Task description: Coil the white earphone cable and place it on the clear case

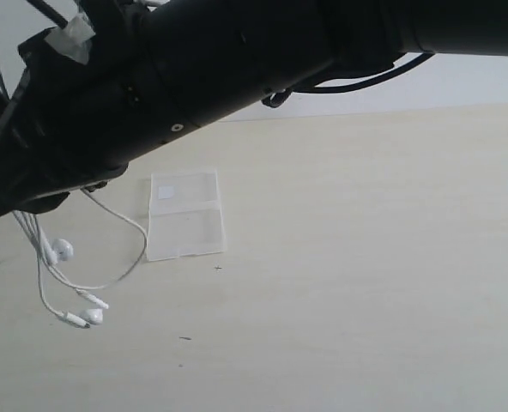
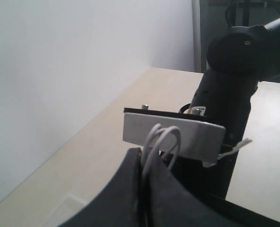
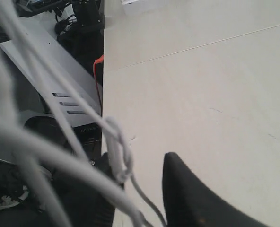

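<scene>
The clear case (image 1: 185,215) lies flat on the table, left of the middle, with a small white label near its far end. The white earphone cable (image 1: 117,219) hangs from under a black arm (image 1: 194,77) at the left. Its two earbuds (image 1: 61,251) dangle just left of the case. In the left wrist view my left gripper (image 2: 150,158) is shut on loops of the cable (image 2: 164,137). My right gripper (image 3: 137,158) has its jaws apart. Cable strands (image 3: 115,151) drape around one finger (image 3: 102,189), and the other finger (image 3: 192,194) is bare.
The pale wooden table (image 1: 365,257) stretches right and forward of the case. A white wall (image 2: 59,71) runs along one table edge. Beyond another edge stand dark equipment and an orange wire (image 3: 96,71). The black arm hides the upper left of the exterior view.
</scene>
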`<state>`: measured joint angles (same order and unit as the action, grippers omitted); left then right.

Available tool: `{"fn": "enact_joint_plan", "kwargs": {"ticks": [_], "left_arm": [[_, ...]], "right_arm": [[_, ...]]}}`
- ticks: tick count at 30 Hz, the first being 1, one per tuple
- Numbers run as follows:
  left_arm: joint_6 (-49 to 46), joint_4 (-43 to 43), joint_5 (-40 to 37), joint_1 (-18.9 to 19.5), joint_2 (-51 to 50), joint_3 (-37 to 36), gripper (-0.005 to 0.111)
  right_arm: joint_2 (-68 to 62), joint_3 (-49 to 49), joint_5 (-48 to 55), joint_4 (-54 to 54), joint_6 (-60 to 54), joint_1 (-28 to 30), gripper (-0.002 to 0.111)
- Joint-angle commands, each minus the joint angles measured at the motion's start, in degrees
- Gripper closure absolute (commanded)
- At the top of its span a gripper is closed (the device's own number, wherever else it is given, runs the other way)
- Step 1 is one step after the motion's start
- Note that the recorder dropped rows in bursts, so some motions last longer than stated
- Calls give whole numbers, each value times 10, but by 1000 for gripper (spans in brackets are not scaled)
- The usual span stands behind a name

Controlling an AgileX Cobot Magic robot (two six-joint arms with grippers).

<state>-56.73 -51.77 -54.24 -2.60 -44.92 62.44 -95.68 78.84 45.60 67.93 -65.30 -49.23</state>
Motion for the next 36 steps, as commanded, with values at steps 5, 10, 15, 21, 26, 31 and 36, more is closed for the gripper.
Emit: {"fn": "enact_joint_plan", "kwargs": {"ticks": [5,10,15,21,26,31,36], "left_arm": [[-1,-11,5,-3,-4,4,107],[5,34,0,-3,3,4,107],[63,124,-27,-3,24,4,107],[113,146,-99,-3,53,4,107],[119,158,-157,-3,64,4,107],[133,171,-157,-3,72,2,107],[133,174,-157,-3,74,2,107]], "right_arm": [[-1,2,6,7,-18,-1,108],[2,2,10,-19,8,-1,108],[13,2,-16,-101,72,-1,108],[21,2,-46,-178,134,-1,108],[24,2,-78,-239,182,-1,108],[24,2,-80,-288,208,-1,108],[24,2,-77,-311,219,-1,108]]}}
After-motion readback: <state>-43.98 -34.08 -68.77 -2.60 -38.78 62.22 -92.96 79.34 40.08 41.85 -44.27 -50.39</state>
